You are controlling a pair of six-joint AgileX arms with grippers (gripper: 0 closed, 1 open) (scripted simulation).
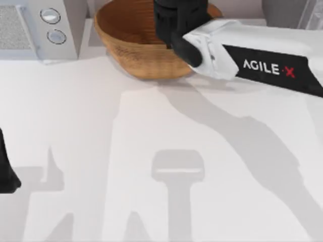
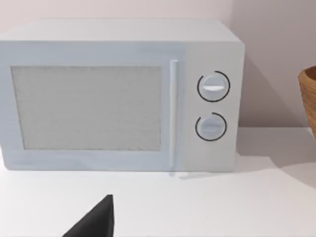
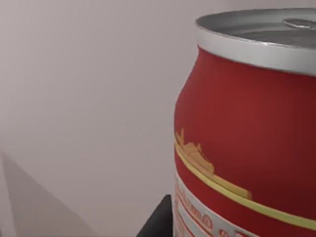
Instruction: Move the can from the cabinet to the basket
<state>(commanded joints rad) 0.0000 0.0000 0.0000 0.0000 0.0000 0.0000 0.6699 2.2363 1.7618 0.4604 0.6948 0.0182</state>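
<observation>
- So, top view: my right arm (image 1: 262, 63) reaches in from the right, and its black wrist end hangs over the basket (image 1: 126, 48) at the back of the desk (image 1: 101, 151). The right gripper itself is tucked under the wrist, so the can's hidden here. Cabinet is just a grey corner (image 1: 292, 12) at the back right, cut off. My left arm (image 1: 6, 171) sits parked at the left edge.
- Left wrist view: mostly the microwave (image 2: 118, 96), a sliver of basket rim (image 2: 308, 98), and one dark fingertip (image 2: 96, 219). Can't tell if those fingers are wide or narrow.
- Right wrist view: the can (image 3: 247, 133) is huge and close, upright, a dark finger (image 3: 158, 222) against its side, so I'd say it's gripped.
- Progress guess: the can's out of the cabinet and over the basket; lowering and letting go remain.
</observation>
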